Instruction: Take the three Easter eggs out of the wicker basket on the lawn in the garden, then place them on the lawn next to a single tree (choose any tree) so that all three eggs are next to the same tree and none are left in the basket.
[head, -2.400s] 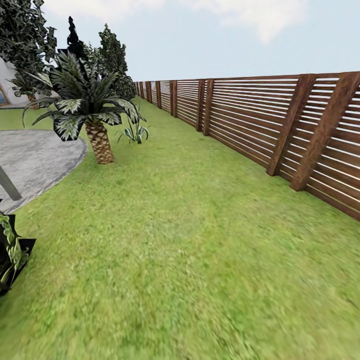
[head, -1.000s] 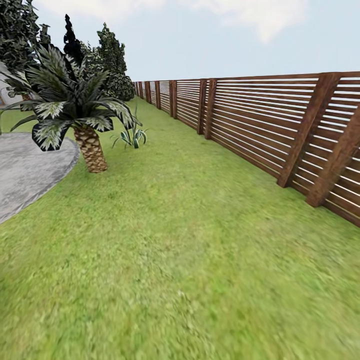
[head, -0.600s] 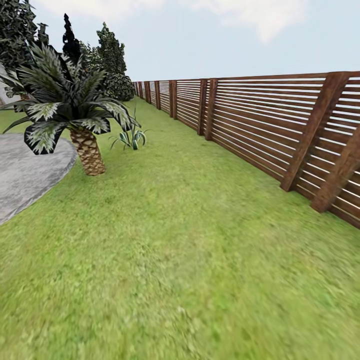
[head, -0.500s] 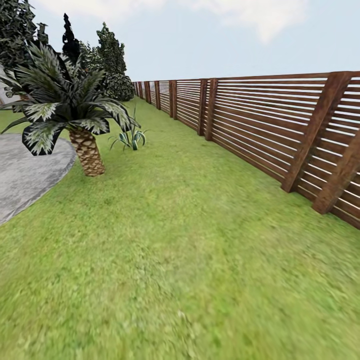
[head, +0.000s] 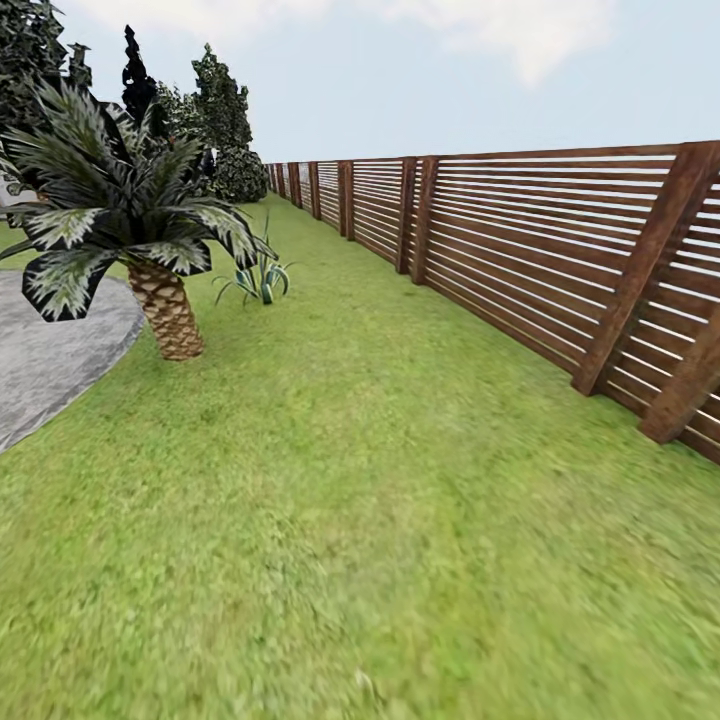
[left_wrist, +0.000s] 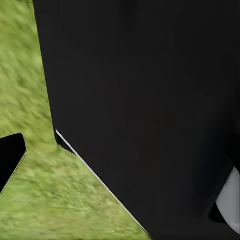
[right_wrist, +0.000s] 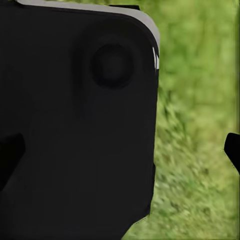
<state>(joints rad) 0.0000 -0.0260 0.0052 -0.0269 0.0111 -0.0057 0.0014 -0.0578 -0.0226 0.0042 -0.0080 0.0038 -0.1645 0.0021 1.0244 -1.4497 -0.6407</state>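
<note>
From the head view, the lawn (head: 380, 480) runs ahead as a broad green strip toward twelve o'clock, with a slatted wooden fence (head: 520, 250) receding along the right, from four o'clock up to about twelve. At ten o'clock a short palm (head: 160, 300) with striped fronds stands at the rim of a grey paved patch (head: 50, 360), and a small spiky plant (head: 262, 282) sits just beyond it at eleven o'clock; dark trees (head: 225, 120) close off the far end. No eggs, basket or pale leaning trunk are in sight here, so where they lie cannot be told, nor which way the eggs point or how their long axes run. As a judgement from the task alone, such eggs should be light, hard-shelled, smooth and apt to roll or slip, so a hold across the widest middle, with the long axis crosswise to the fingers, looks safest, and the basket itself is best left standing. In the left wrist view a large black body (left_wrist: 150, 110) covers most of the frame, with blurred grass at seven to nine o'clock and a dark tip (left_wrist: 9, 157) at the edge; how the fingers are set, or whether they hold anything, cannot be told. In the right wrist view a black rounded housing (right_wrist: 75, 125) blocks most of the picture, grass showing at three o'clock, and again the grip cannot be told.
</note>
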